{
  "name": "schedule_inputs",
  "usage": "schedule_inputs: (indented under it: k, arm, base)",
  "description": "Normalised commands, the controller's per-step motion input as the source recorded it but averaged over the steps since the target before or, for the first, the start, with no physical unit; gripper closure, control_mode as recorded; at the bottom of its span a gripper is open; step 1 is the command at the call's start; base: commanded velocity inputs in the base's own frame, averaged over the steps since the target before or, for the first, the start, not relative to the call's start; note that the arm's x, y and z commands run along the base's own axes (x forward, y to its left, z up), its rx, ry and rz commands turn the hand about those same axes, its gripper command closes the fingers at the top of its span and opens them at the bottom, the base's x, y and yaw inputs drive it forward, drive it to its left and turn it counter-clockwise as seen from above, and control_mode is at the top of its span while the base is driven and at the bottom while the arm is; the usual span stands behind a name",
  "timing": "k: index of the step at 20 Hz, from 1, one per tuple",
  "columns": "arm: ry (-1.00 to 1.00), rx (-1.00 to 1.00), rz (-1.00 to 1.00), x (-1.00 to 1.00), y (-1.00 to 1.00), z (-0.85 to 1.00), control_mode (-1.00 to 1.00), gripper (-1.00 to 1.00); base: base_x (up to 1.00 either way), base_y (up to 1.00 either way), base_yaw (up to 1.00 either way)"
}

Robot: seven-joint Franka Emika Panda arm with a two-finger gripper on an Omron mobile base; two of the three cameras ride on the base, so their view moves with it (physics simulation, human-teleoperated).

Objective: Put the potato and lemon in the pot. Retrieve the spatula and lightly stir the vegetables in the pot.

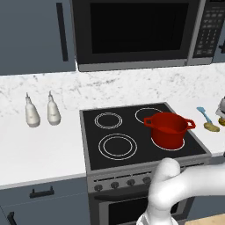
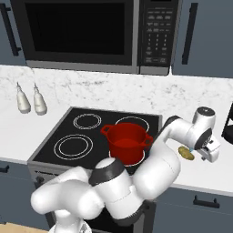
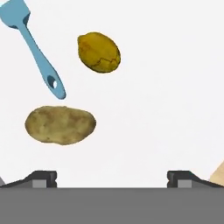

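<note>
Simulated kitchen, three views. Red pot (image 1: 168,129) on the front right burner of the black stove (image 1: 132,132), upright, nothing discernible inside. White worktop (image 1: 39,149) on both sides of the stove; microwave (image 1: 136,30) mounted above; two white bottles (image 1: 41,110) side by side on the worktop left of the stove, near the marble backsplash.

Right of the stove, on the worktop: blue spatula (image 3: 35,48), lemon (image 3: 99,51) and potato (image 3: 60,125), grouped closely but apart from one another. In the hand view, spatula lying flat with blade at upper left and holed handle end just above the potato, not touching it; lemon dull yellow, to the right of the spatula handle; potato brown, lying lengthwise nearest the fingertips. All three well apart from the pot.

White arm (image 2: 136,177) bent across the stove front toward the right-hand worktop. Gripper (image 3: 112,177) poised over the three items, jaws spread wide, nothing between them; one fingertip (image 3: 43,178) at lower left of the hand view, the other at lower right, potato above and just inside the left one.
</note>
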Motion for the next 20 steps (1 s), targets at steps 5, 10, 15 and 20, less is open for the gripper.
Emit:
schedule_inputs:
  k: [5,10,15,20]
  arm:
    - [-0.01,0.00,-0.07,0.26,-0.13,-0.20,-1.00,-1.00]
    - [0.00,0.00,-0.10,0.20,-0.23,-0.15,-1.00,-1.00]
    - [0.00,-0.01,-0.15,0.24,-0.13,-0.16,-1.00,-1.00]
    - [0.00,0.00,-0.09,0.42,-0.09,-0.09,-1.00,-1.00]
  base:
    - [0.00,0.00,0.00]
    - [0.00,0.00,0.00]
    - [0.00,0.00,0.00]
    - [0.00,0.00,0.00]
